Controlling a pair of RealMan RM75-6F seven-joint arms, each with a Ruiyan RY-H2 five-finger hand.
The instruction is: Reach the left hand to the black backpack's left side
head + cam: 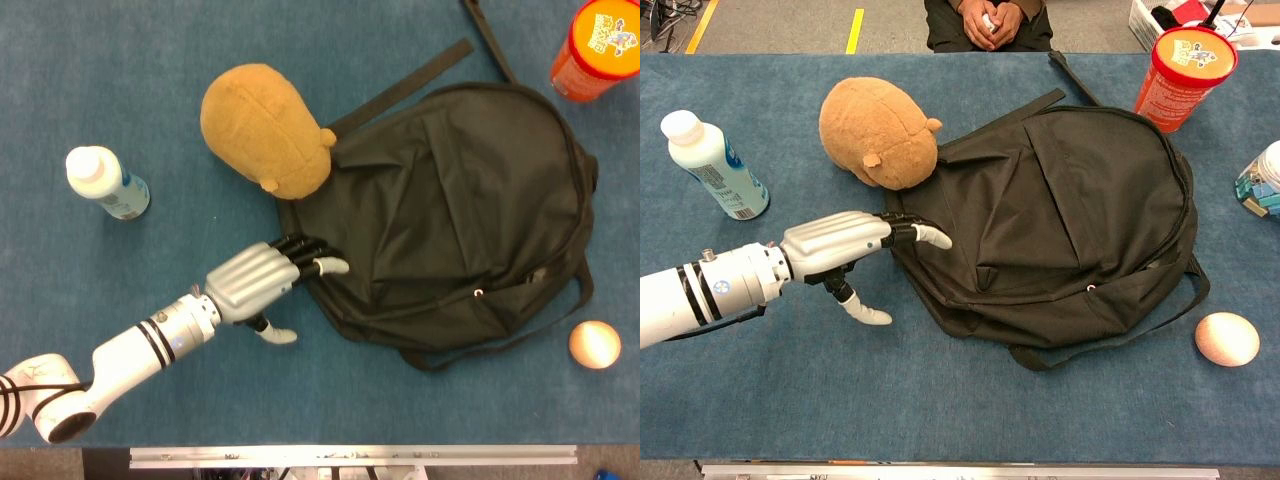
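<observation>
The black backpack [450,215] [1070,210] lies flat on the blue table, straps trailing to the far side. My left hand [262,282] [845,250] reaches in from the lower left. Its fingers [312,258] lie stretched out over the backpack's left edge, touching the fabric, and the thumb [865,311] points down toward the table. It holds nothing. My right hand shows in neither view.
A brown plush toy [265,125] [878,132] leans on the backpack's far left corner. A white bottle [105,183] [712,165] stands at the left. An orange canister [595,48] [1183,72] stands far right, an egg-like ball [594,344] [1226,338] near right.
</observation>
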